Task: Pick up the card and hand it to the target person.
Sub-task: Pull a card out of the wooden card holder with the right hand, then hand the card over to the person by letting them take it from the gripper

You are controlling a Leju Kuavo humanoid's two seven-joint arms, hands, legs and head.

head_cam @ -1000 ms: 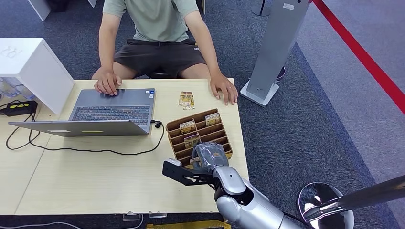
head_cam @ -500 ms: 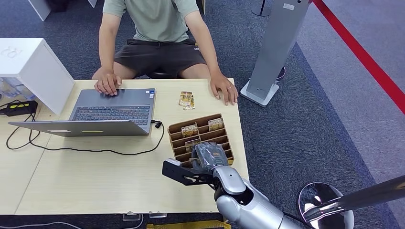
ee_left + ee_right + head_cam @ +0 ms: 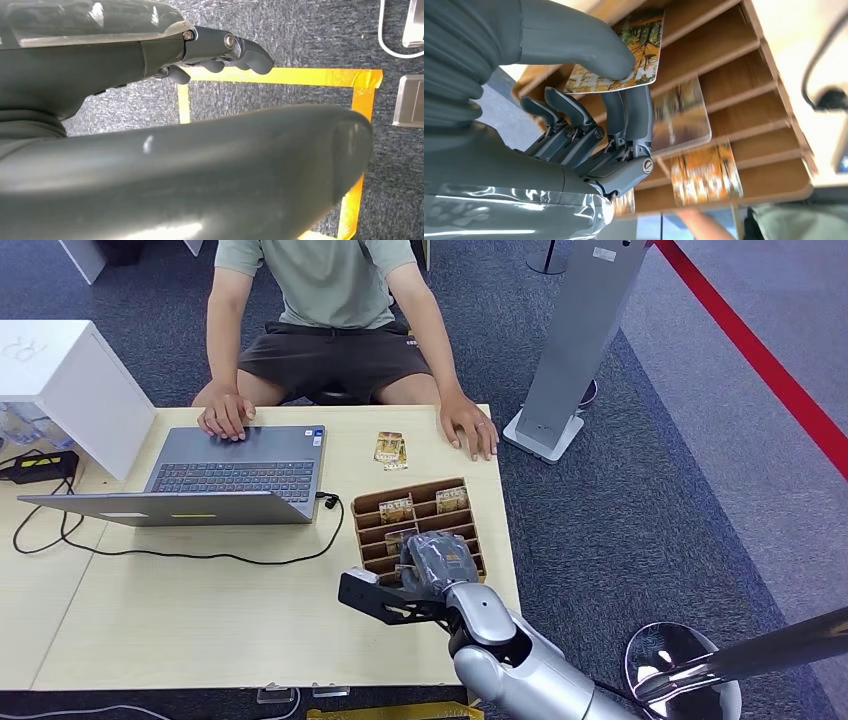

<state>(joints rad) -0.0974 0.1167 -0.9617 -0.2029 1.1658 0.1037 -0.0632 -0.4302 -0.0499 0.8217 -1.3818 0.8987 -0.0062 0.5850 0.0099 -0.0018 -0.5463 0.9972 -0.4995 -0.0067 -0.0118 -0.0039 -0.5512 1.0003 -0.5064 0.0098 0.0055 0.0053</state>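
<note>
My right hand (image 3: 436,562) reaches over the near end of a brown wooden card rack with slanted slots (image 3: 372,508), which sits by the right edge of the light wooden desk (image 3: 200,610). In the right wrist view, my thick grey thumb (image 3: 574,47) presses a glossy card printed with autumn trees (image 3: 624,55) against my darker fingers (image 3: 626,117), so the card is pinched and held just above the rack's slots. Other similar printed cards (image 3: 706,177) stand in slots farther along the rack.

My left hand (image 3: 220,50) hangs over dark grey carpet marked with yellow tape (image 3: 280,76); its fingers are loosely curled and apart, holding nothing.

Across the desk a person in a green shirt and dark shorts (image 3: 320,300) sits at the far edge, one hand on an open grey laptop (image 3: 235,465), the other hand (image 3: 468,428) flat near the far right corner. Two loose printed cards (image 3: 390,449) lie on the desk between the laptop and that hand.
</note>
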